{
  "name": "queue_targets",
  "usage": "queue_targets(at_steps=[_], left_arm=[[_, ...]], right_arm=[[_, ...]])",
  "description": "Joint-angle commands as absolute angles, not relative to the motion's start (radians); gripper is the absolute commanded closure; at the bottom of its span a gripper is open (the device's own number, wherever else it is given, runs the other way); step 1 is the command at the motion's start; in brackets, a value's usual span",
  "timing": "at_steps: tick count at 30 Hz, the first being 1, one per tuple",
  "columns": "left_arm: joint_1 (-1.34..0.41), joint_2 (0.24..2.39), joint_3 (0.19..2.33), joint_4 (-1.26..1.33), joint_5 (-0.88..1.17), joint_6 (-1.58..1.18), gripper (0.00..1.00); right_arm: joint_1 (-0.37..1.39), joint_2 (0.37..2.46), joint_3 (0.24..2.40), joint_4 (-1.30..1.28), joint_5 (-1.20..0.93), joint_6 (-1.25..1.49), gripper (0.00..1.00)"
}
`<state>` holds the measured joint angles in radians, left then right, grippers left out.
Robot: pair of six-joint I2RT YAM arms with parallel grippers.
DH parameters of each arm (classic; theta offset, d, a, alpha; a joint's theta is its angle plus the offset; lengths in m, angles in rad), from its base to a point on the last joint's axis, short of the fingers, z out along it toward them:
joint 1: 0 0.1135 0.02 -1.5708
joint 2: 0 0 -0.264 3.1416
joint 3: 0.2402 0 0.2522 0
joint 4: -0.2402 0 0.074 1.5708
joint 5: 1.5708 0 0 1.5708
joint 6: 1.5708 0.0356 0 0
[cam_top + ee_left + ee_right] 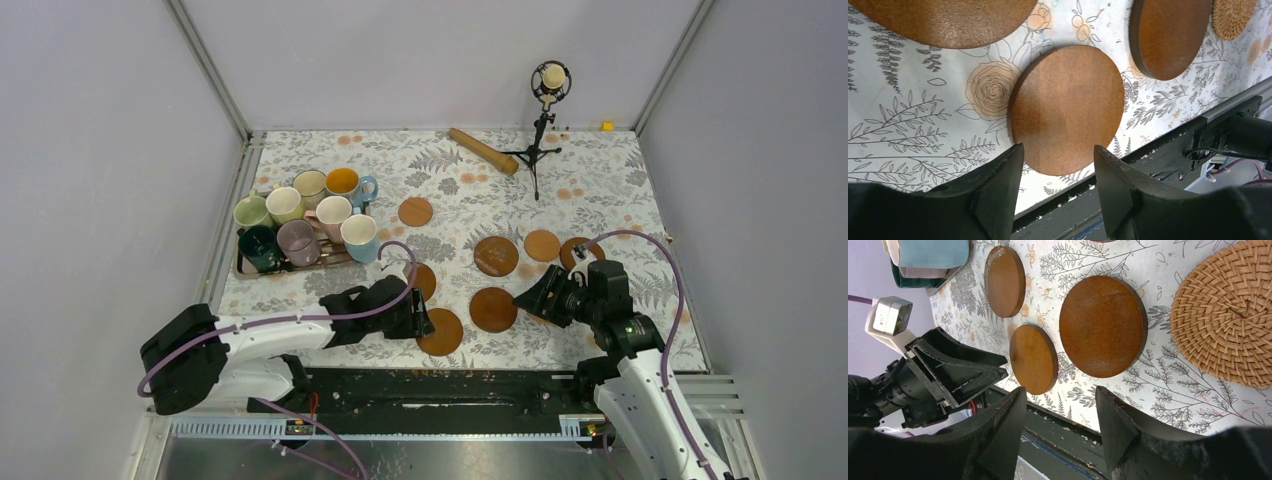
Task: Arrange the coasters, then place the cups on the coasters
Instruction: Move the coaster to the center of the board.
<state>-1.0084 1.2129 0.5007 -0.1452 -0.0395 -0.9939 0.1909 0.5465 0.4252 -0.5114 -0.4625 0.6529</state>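
The left pincer (1058,150) hangs over a brown coaster (1066,109) near the front edge of the tabletop (908,130). Its jaws are apart and empty. The right pincer (1060,390) is apart and empty too. The cups (300,241) huddle together at the left.

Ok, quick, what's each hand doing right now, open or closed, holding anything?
Left hand: open, holding nothing.
Right hand: open, holding nothing.
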Motion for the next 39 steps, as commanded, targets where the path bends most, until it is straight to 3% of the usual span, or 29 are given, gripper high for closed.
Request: queue_targets(at_steps=[1, 8, 23, 39], left_arm=[[-1.028, 1.17, 0.55, -0.194, -0.085, -0.969, 0.45], [-1.056, 1.143, 0.531, -0.236, -0.049, -0.981, 0.45], [-1.128, 1.332, 0.646, -0.207, 0.043, -0.995, 0.45], [-1.13, 1.403, 0.813, -0.237, -0.089, -0.915, 0.45]], right_arm=[[0.198, 0.526, 0.442, -0.514, -0.479, 0.658, 0.39], [0.198, 0.527, 0.432, -0.508, -0.478, 0.664, 0.39], [0.198, 0.519, 0.407, -0.496, -0.463, 0.653, 0.38], [0.197, 0.498, 0.455, -0.557, -0.458, 0.643, 0.37]])
